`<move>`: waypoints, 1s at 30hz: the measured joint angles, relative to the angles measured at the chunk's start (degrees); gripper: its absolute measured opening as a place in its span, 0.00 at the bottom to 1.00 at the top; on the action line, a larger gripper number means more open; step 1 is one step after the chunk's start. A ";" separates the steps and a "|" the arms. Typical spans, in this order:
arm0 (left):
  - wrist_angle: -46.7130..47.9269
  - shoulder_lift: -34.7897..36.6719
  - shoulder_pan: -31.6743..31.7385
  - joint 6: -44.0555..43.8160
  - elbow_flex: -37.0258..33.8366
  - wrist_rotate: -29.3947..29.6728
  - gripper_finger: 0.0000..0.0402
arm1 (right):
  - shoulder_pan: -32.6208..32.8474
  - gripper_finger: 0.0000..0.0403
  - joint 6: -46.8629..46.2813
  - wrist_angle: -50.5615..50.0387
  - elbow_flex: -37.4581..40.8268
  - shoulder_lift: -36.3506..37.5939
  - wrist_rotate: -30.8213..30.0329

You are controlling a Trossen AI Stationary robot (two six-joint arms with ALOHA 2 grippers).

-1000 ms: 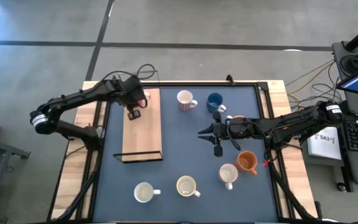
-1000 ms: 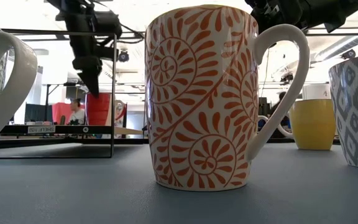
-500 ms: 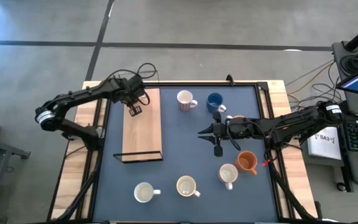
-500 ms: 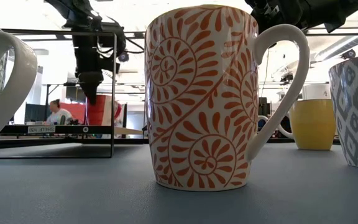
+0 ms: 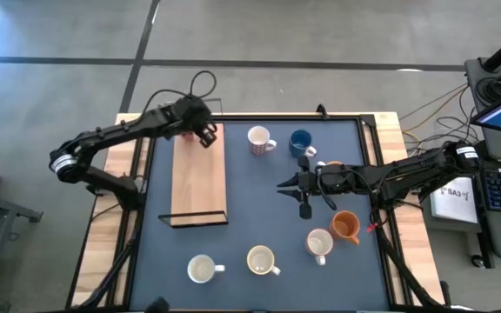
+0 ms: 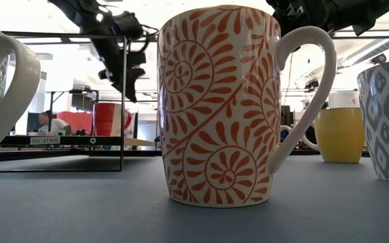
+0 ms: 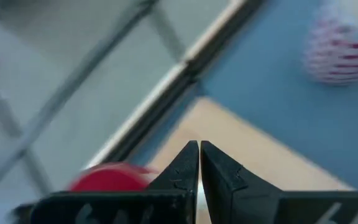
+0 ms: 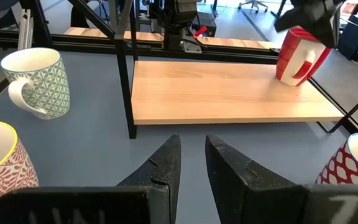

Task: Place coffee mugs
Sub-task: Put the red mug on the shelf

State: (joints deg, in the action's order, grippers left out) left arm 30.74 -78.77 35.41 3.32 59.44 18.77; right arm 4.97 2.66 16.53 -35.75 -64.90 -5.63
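A red mug (image 8: 296, 57) stands upright on the far end of a wooden shelf board (image 5: 200, 178). My left gripper (image 5: 208, 137) hangs shut just above that end, right beside the red mug (image 7: 107, 179), and touches nothing. My right gripper (image 5: 282, 185) floats over the middle of the mat, fingers a little apart with nothing between them (image 8: 191, 140). On the mat stand a red-and-white patterned mug (image 5: 257, 139), a blue mug (image 5: 300, 142), an orange mug (image 5: 346, 226), a grey-patterned mug (image 5: 318, 243), a cream mug (image 5: 260, 259) and a white mug (image 5: 201, 269).
The shelf has a thin black frame (image 6: 123, 101) around the board. In the low view an orange-patterned mug (image 6: 215, 108) fills the foreground, with a yellow mug (image 6: 340, 135) behind it. The mat's left half in front of the shelf holds the white mug. People sit in the room beyond.
My left gripper has swung from above the shelf's middle toward the table's far edge and slightly right. It has rolled and tipped from pointing down to slanting, and it has stayed shut. The red mug has stayed where it was.
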 joint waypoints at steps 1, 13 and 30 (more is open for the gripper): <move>-0.09 -0.58 0.01 -0.01 0.00 1.31 0.00 | 0.00 0.16 0.05 0.00 0.00 0.00 0.02; 4.85 -4.35 0.08 -2.40 0.04 7.82 0.00 | 0.00 0.16 0.02 -0.04 0.00 0.00 0.02; 18.51 2.29 -3.69 -1.39 7.15 4.24 0.00 | 0.00 0.16 -0.51 -0.12 0.00 -0.01 0.00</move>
State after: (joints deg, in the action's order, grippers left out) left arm 49.25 -76.47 31.72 1.93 66.59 23.01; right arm 4.97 2.15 16.42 -35.75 -64.91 -5.63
